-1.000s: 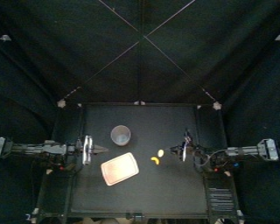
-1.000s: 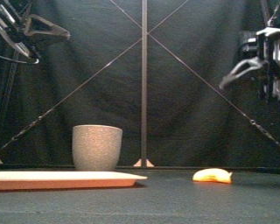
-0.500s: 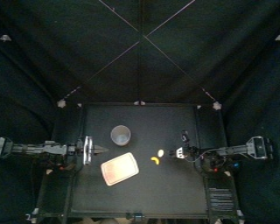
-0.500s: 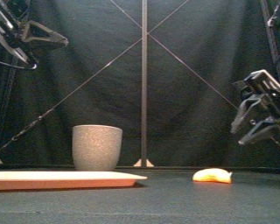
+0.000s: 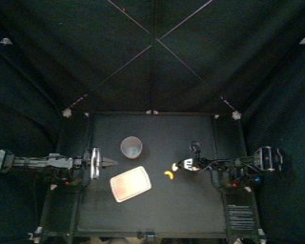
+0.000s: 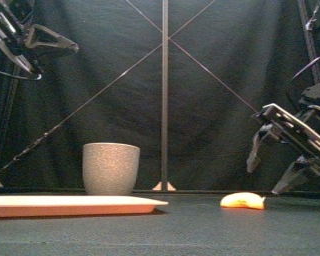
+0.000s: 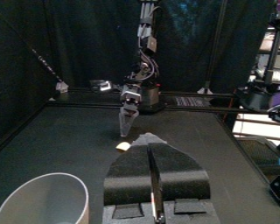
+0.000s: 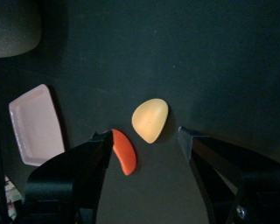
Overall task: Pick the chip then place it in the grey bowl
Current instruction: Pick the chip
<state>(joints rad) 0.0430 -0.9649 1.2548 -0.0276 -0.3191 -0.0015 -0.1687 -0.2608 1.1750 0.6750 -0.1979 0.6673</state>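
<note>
Your right gripper (image 6: 266, 172) has dropped low at the right of the table (image 6: 176, 215), jaws spread wide and empty, just short of the yellow chip (image 8: 149, 119). Centre the jaws on it, clear of the second toy (image 8: 125, 151) beside it, before closing.

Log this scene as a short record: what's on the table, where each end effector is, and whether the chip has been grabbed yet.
chip: yellow oval toy chip, flat on the black table, not gripped
beside chip: narrow red curved toy
target: tall grey speckled cup, upright, left of the chip
tray: flat pink tray, in front of the cup
right end effector: jaws open, low over the chip, not touching it
left end effector: jaws shut, raised at the left side, away from everything
</note>
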